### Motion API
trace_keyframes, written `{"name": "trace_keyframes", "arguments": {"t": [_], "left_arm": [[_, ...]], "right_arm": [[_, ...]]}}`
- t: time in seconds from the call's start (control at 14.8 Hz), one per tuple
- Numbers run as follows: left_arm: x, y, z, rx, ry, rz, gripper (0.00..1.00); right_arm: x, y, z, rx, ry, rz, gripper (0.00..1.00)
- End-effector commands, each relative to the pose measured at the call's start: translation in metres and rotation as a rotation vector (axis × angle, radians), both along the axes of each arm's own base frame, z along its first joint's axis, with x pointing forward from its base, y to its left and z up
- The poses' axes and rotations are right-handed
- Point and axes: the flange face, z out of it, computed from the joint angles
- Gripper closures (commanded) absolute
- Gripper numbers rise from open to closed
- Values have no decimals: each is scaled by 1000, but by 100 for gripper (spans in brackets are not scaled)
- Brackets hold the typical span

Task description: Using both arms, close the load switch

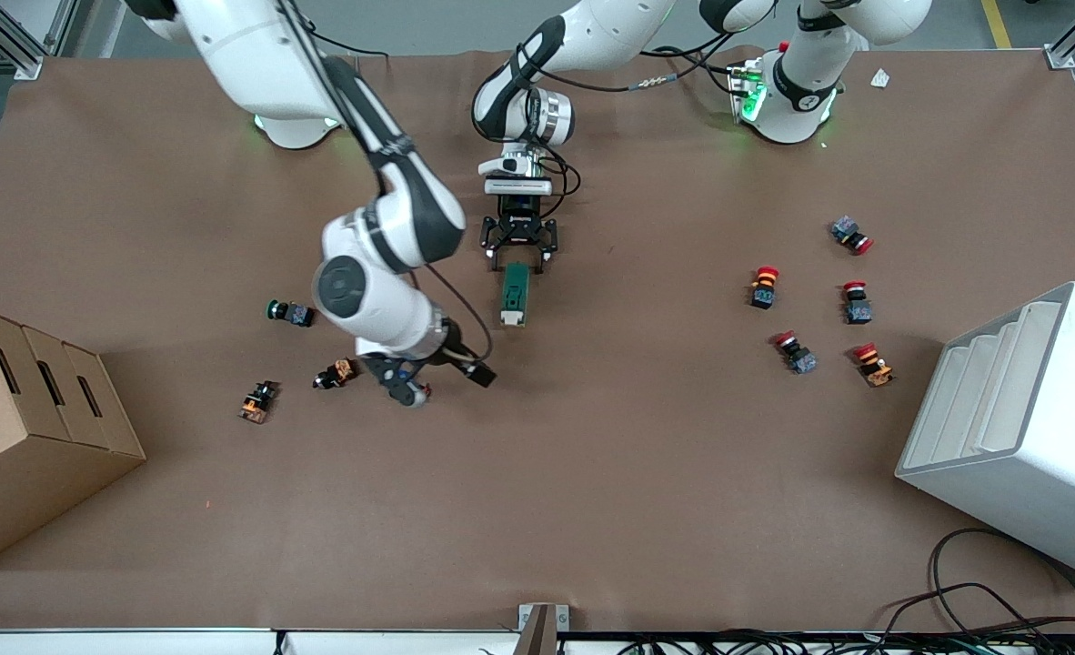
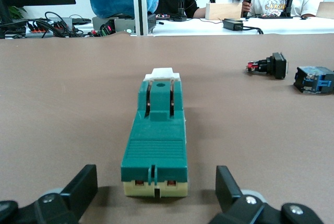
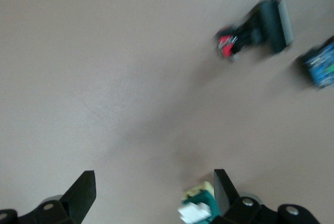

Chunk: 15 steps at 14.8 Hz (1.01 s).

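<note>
**Both grippers spread wide, load switch flat on table between them**

Right gripper (image 1: pixel 435 380) spread wide, holding nothing, hanging over bare brown table (image 1: pixel 537 509) toward the right arm's end, tilted on its wrist. Fingertips (image 3: pixel 83 187) far apart in the right wrist view, with tabletop and the load switch's white end between them.

Left gripper (image 1: pixel 519 244) likewise wide apart and empty, low over the middle of the table, closer to the base-side edge than to the camera-side edge. Fingers (image 2: pixel 83 185) straddling the near end of the load switch (image 1: pixel 515 293) without touching it, a clear gap on each side.

Load switch lying flat near the table's centre, long axis running from the base-side edge toward the camera-side edge, green body on a cream base, white lever piece (image 2: pixel 163 72) at the end away from the left gripper.

Toward the right arm's end: cardboard box (image 1: pixel 28 428) at the table's edge, a green-capped push-button (image 1: pixel 289 313), an orange-and-black button (image 1: pixel 257 401), another small dark button (image 1: pixel 336 374) just beside the right gripper.

Toward the left arm's end: five red-capped push-buttons (image 1: pixel 763 287) scattered well apart from the switch, and a white stepped rack (image 1: pixel 1019 418) at the corner nearest the camera.
</note>
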Motion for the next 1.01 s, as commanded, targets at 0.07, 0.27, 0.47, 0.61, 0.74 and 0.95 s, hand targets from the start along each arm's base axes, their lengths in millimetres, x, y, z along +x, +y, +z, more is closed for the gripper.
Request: {"name": "trace_keyframes", "arguments": {"t": [0.07, 0.27, 0.47, 0.61, 0.74, 0.95], "left_arm": [[-4, 12, -24, 12, 32, 21, 0], [-4, 12, -23, 11, 30, 20, 0], [-2, 8, -18, 5, 28, 21, 0], [-1, 8, -18, 5, 28, 23, 0], [1, 7, -16, 5, 26, 25, 0], [2, 4, -7, 6, 32, 39, 0]], "right_arm": [[6, -94, 51, -137, 2, 193, 0], [11, -165, 89, -175, -5, 331, 0], [11, -235, 131, -220, -35, 488, 0], [8, -292, 158, -258, -37, 594, 0], [5, -339, 184, -253, -77, 681, 0], [1, -395, 230, -254, -46, 696, 0]]}}
